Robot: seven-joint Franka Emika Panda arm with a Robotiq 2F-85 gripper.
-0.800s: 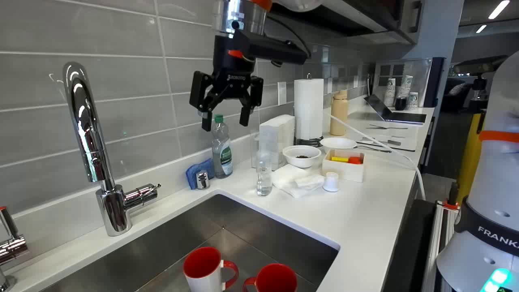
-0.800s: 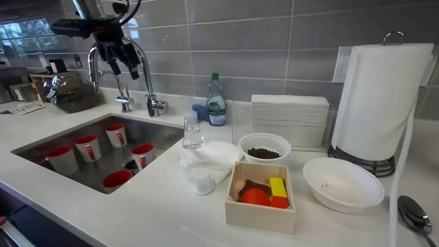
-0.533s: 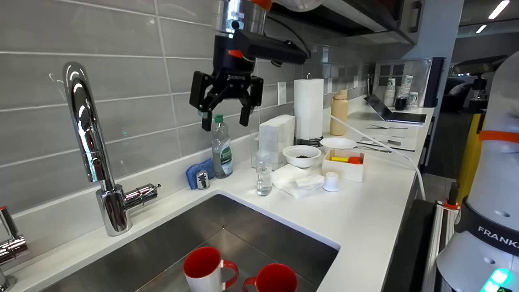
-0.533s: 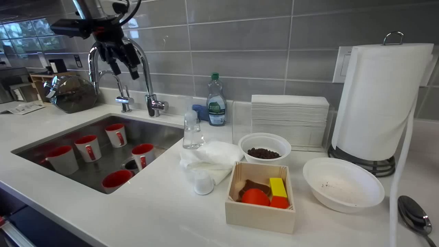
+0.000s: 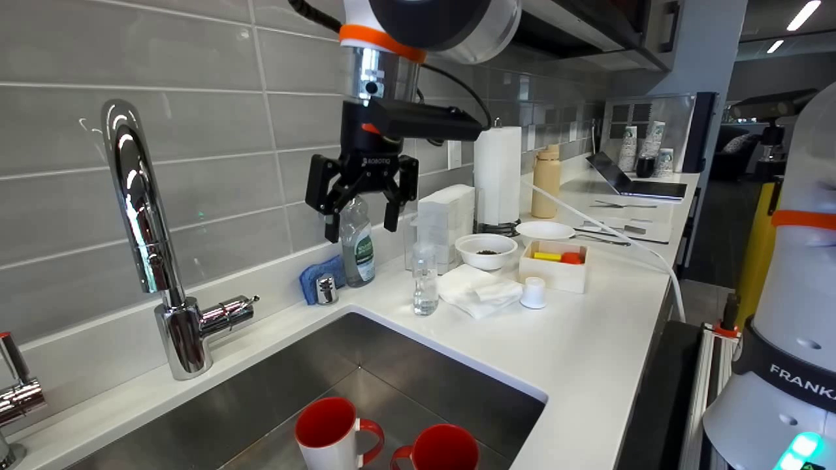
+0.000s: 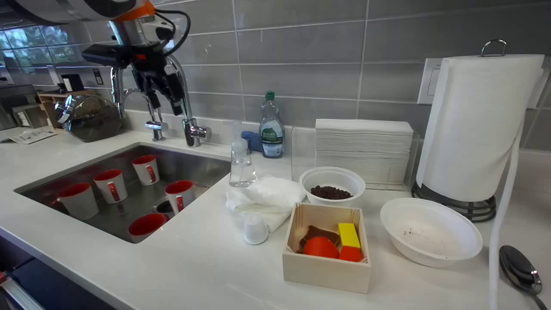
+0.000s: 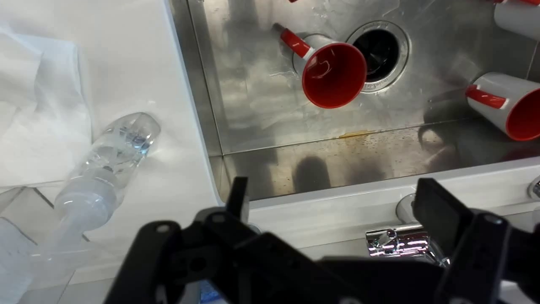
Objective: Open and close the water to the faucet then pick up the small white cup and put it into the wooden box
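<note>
Gripper (image 5: 362,224): fingers set wide apart, raised above counter (image 5: 584,352).
Faucet (image 5: 183,339): 8 o'clock from gripper in an exterior view.
Cup (image 6: 255,230): on counter, 9 o'clock from box (image 6: 326,274) in an exterior view.

This is a kitchen, as shown by the steel sink (image 5: 398,356) holding red-and-white mugs (image 6: 106,186), the chrome faucet (image 5: 155,267), soap bottle (image 6: 271,127) and paper towel roll (image 6: 478,129) above a white counter (image 6: 215,267), the tiled wall (image 6: 301,43) and the overhead cabinet (image 5: 643,23).
</note>
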